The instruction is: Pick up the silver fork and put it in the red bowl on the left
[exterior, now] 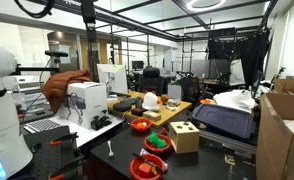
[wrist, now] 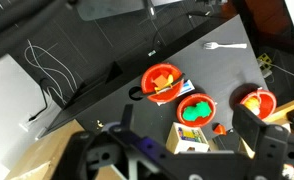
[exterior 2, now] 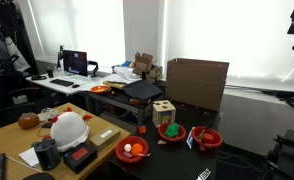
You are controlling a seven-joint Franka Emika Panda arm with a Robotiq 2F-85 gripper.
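Observation:
The silver fork (wrist: 225, 45) lies on the black table, far from my gripper; it also shows at the table's near edge in an exterior view (exterior 2: 203, 175). The red bowl (wrist: 257, 101) with the orange-red inside holds small orange and pale pieces and shows in both exterior views (exterior 2: 133, 150) (exterior: 140, 126). My gripper (wrist: 187, 116) is open and empty, high above the table, well off to the side of the tan wooden box (wrist: 190, 138). I can make out the gripper in the exterior views.
A red bowl with green pieces (wrist: 196, 110) (exterior 2: 172, 130) sits beside the box (exterior 2: 163, 111). A third red bowl (wrist: 164, 82) (exterior 2: 208, 138) has a blue-and-white card next to it. A wooden table with a white-and-red object (exterior 2: 69, 128) adjoins.

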